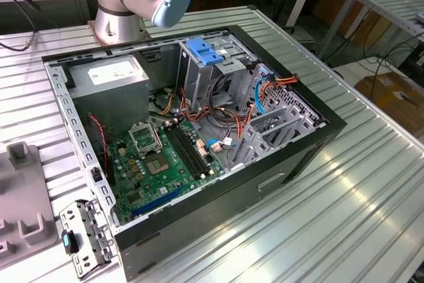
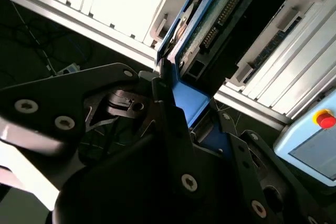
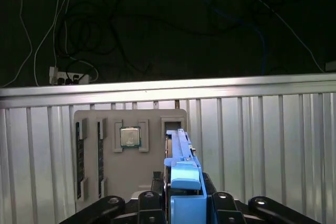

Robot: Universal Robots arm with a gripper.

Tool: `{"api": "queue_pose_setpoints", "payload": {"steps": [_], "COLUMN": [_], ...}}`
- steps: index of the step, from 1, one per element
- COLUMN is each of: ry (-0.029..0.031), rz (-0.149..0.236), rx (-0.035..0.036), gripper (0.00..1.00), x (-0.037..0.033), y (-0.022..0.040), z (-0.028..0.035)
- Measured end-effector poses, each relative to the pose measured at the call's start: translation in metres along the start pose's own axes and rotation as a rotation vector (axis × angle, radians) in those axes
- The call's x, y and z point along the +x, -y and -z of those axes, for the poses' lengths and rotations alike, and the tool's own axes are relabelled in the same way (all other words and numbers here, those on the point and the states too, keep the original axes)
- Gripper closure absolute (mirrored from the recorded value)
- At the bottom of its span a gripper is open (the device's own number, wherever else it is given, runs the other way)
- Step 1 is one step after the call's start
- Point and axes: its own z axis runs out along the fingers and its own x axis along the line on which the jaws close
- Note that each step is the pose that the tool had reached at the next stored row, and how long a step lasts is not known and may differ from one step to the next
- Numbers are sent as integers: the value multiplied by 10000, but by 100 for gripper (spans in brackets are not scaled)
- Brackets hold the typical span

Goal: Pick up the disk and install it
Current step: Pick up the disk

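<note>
In both wrist views my gripper point(image 3: 184, 196) is shut on the disk point(image 3: 181, 156). The disk stands on edge between the black fingers point(image 3: 151, 199), its blue side rail facing the first wrist view's camera. It hangs over the grey holder tray point(image 3: 105, 177), near a slot; I cannot tell whether it touches the tray. In the second wrist view the disk point(image 2: 207, 22) shows its green circuit board and blue rail, with the gripper point(image 2: 191, 111) clamped on its blue end. The open computer case point(image 1: 199, 130) lies on the table in the exterior view.
The holder tray carries a processor point(image 3: 130, 136) and memory sticks point(image 3: 80, 153). The ribbed metal table ends at an edge point(image 3: 236, 86) with cables on the floor beyond. Inside the case stands a metal cage with a blue tab point(image 1: 207, 51). A pendant with a red button point(image 2: 324, 119) lies nearby.
</note>
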Motion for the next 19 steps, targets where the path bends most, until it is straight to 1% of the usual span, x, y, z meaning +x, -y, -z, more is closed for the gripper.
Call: {"api": "queue_pose_setpoints", "payload": {"steps": [1,5,9,19], "ry": [1,2,2,17], "rz": [1,1,1,0], "rx": [-1,-1,-1,-1], "gripper": [63,63,63,63], "x": [-1,-1,-2,-4], "y": [0,1,1,1], "z": [67,136,184,381]}}
